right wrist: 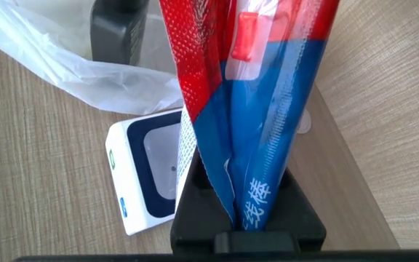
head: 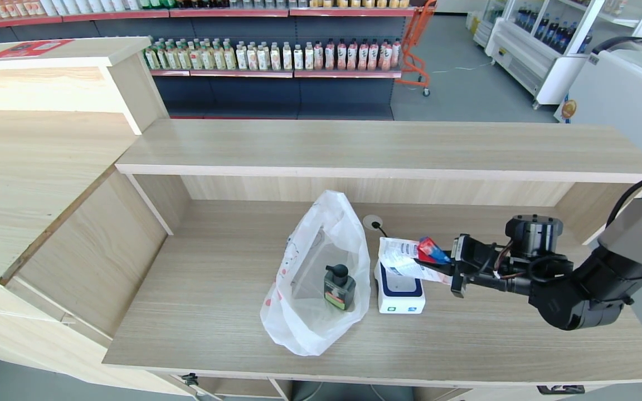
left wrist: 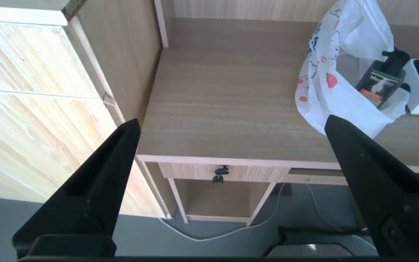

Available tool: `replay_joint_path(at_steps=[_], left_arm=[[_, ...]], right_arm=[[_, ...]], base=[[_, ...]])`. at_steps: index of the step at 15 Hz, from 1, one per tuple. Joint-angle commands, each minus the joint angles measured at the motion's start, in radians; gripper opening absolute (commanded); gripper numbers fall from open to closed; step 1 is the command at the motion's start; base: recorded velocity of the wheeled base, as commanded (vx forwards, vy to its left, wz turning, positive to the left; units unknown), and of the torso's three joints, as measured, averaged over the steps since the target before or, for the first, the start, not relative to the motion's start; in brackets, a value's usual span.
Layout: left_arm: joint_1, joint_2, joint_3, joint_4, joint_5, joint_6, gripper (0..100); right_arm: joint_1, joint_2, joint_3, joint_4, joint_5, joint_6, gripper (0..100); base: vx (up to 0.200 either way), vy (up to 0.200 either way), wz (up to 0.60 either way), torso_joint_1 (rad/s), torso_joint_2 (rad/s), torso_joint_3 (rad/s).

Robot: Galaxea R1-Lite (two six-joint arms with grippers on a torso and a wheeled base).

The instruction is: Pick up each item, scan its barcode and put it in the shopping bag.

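Matte black claw (head: 442,262), arm (head: 577,295), cable (head: 633,190).

Packet (head: 410,257) is red, blue, white; shopping bag (head: 310,334) white, red-spotted.

One shopping bag (head: 298,328) stands on the one table (head: 215,312), with one dark pump bottle (head: 339,287) inside it. One white scanner (head: 402,294) sits at the bag's 3 o'clock, and one red, blue and white pouch (head: 398,257) is over the scanner. One round cable port (head: 373,221) lies at the scanner's 11 o'clock. There are two grippers: the right gripper (head: 444,262) and the left gripper (left wrist: 231,131), which shows two fingers (left wrist: 100,189). The bottles (head: 276,55) on the far shelves (head: 243,73) are too many to count. One orange trolley (head: 417,44) is at their 3 o'clock.
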Motion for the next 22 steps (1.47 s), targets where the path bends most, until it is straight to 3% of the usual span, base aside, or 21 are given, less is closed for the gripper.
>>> replay_joint_path(at_steps=[1,3,7,12,17,22], left_arm=[[0.0,0.0,0.0,0.0,0.0,0.0,100],[0.0,0.0,0.0,0.0,0.0,0.0,100],[0.0,0.0,0.0,0.0,0.0,0.0,100],[0.0,0.0,0.0,0.0,0.0,0.0,100],[0.0,0.0,0.0,0.0,0.0,-0.003,100],[0.0,0.0,0.0,0.0,0.0,-0.003,100]], right_arm=[[0.0,-0.005,0.0,0.0,0.003,0.0,0],[0.005,-0.028,0.001,0.011,0.009,0.023,0],[0.029,-0.163,0.023,0.009,0.004,0.431,0],[0.017,-0.262,0.05,0.012,0.001,0.73,0],[0.002,-0.241,0.027,0.041,-0.077,0.911,0],[0.031,-0.103,-0.092,0.141,-0.16,0.917,0]], base=[[0.0,0.0,0.0,0.0,0.0,0.0],[0.0,0.0,0.0,0.0,0.0,0.0],[0.0,0.0,0.0,0.0,0.0,0.0],[0.0,0.16,0.0,0.001,0.0,0.001],[0.0,0.16,0.0,0.008,0.0,0.0],[0.0,0.0,0.0,0.0,0.0,0.0]])
